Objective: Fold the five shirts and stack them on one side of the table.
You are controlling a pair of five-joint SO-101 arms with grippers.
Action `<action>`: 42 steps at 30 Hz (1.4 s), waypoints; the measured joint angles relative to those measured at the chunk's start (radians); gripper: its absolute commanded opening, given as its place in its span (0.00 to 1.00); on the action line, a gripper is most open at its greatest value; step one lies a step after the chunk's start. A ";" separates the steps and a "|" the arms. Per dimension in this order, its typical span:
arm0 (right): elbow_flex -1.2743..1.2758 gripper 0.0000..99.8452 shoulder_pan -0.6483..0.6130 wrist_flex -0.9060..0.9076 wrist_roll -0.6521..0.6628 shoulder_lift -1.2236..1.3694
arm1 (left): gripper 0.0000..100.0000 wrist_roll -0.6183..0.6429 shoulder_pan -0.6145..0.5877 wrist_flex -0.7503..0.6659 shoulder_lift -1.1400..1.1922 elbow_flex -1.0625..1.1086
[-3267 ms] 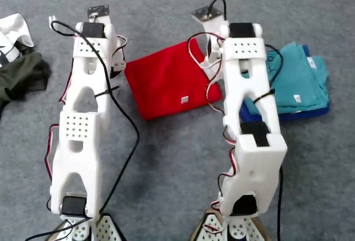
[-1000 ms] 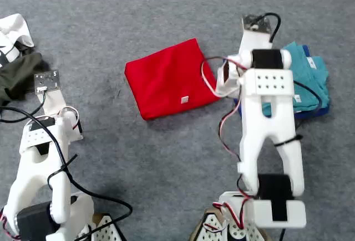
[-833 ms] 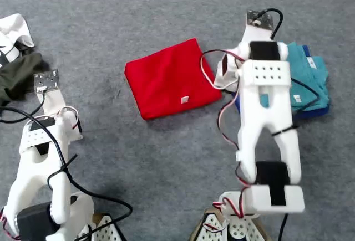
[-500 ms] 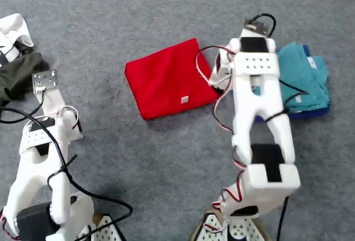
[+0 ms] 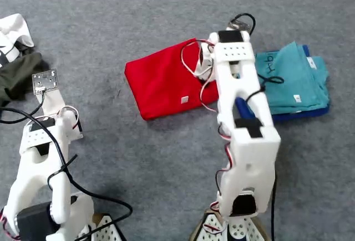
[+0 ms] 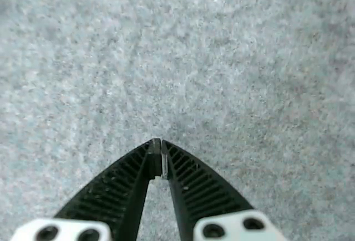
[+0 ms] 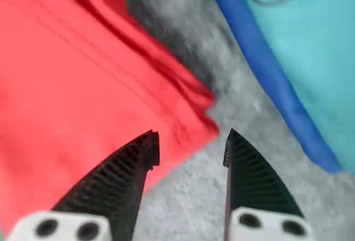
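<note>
While we hold our right gripper [image 7: 190, 141] partly open over a corner of the folded red shirt [image 5: 166, 80] in the middle of the desk [image 5: 166, 158], the teal shirt [image 5: 294, 77] lies stacked on the blue shirt [image 5: 302, 113] at one side. We think the white shirt [image 5: 14, 27] and dark shirt [image 5: 22, 75] need folding. Our left gripper [image 6: 157, 144] is closed on nothing.

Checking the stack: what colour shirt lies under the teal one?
Blue shirt, clearest in right wrist view.
</note>
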 measured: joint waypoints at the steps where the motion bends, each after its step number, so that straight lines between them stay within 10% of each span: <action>1: -0.040 0.21 0.000 0.003 0.000 0.031 | 0.02 0.000 0.000 0.000 0.000 0.000; 28: -0.724 0.20 -0.003 0.209 0.000 0.569 | 0.02 0.000 0.000 0.000 0.000 0.000; 35: -0.824 0.00 -0.002 0.256 0.000 0.621 | 0.02 0.000 0.000 0.000 0.000 0.000; 42: -0.833 0.00 0.003 0.259 0.000 0.624 | 0.02 0.000 0.000 0.000 0.000 0.000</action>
